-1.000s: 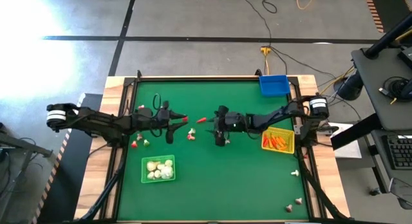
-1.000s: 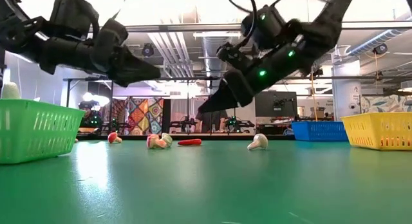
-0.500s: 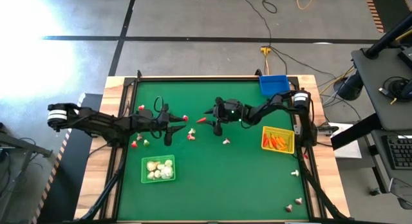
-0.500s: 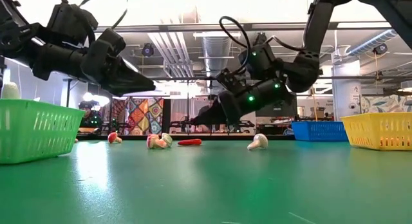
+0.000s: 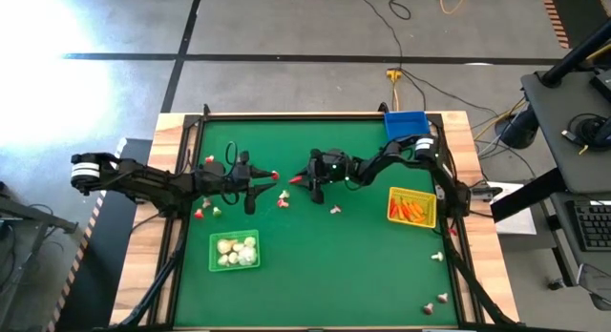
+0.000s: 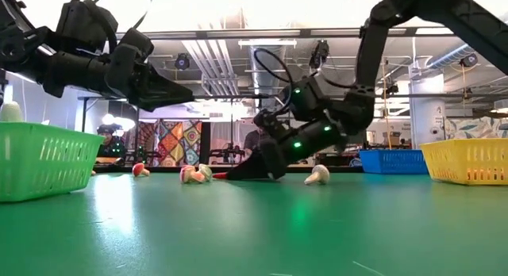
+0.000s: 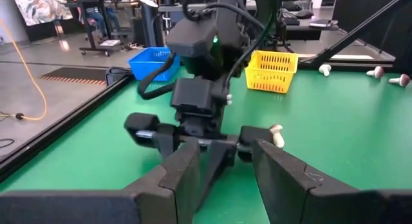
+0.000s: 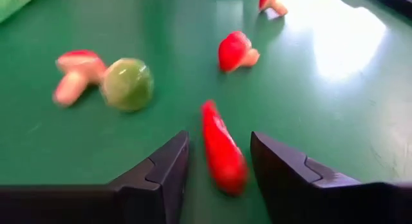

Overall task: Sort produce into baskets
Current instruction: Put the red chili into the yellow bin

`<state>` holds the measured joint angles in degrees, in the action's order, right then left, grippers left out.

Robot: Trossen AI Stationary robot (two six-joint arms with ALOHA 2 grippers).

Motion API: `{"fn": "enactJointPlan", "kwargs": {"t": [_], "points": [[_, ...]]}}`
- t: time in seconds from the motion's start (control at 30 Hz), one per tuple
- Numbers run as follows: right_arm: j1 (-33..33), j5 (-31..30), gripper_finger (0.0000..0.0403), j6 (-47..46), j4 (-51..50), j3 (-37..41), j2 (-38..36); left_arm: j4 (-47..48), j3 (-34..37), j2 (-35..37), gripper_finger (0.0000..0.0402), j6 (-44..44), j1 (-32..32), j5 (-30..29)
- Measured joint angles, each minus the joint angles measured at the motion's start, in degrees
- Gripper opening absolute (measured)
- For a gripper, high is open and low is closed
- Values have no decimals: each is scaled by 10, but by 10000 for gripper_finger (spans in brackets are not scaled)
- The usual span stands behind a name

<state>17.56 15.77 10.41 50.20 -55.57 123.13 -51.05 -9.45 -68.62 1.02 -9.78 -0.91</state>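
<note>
Produce is scattered at the middle of the green table (image 5: 363, 275). A red pepper-like piece (image 8: 222, 149) is framed between the spread fingers of the right gripper (image 8: 219, 169), not pinched. The left gripper (image 7: 225, 169) is held spread above the table, left of centre.

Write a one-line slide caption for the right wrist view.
Right pincer, lowered to the green table, straddles a long red carrot-like toy, fingers not yet touching it; red-and-white pieces lie beyond.

A red elongated piece (image 8: 222, 149) lies on the green tabletop (image 8: 335, 108) between the right end effector (image 8: 219, 169) fingers (image 8: 158, 176), untouched; red-capped mushrooms (image 8: 237, 51) lie beyond it.
</note>
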Motion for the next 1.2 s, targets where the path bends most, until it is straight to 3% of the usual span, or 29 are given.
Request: {"fn": "enactJointPlan", "kwargs": {"t": [0.37, 0.57, 0.7, 0.83, 1.0, 1.2], "points": [[0, 1, 111, -1, -1, -24, 27, 7, 3, 6, 127, -3, 0, 4], [-3, -1, 65, -11, -14, -24, 22, -14, 6, 91, 127, -30, 0, 149], [-16, -12, 43, -11, -61, -23, -9, 32, 10, 139, 127, -20, 0, 163], [-44, -29, 40, 17, -184, -21, -95, 61, 10, 154, 127, -2, 0, 124], [-101, -177, 40, 9, -421, -23, -242, 61, 11, 151, 127, 6, -1, 104], [-203, -295, 39, -189, -694, -23, -397, 62, 11, 138, 127, -1, -1, 104]]}}
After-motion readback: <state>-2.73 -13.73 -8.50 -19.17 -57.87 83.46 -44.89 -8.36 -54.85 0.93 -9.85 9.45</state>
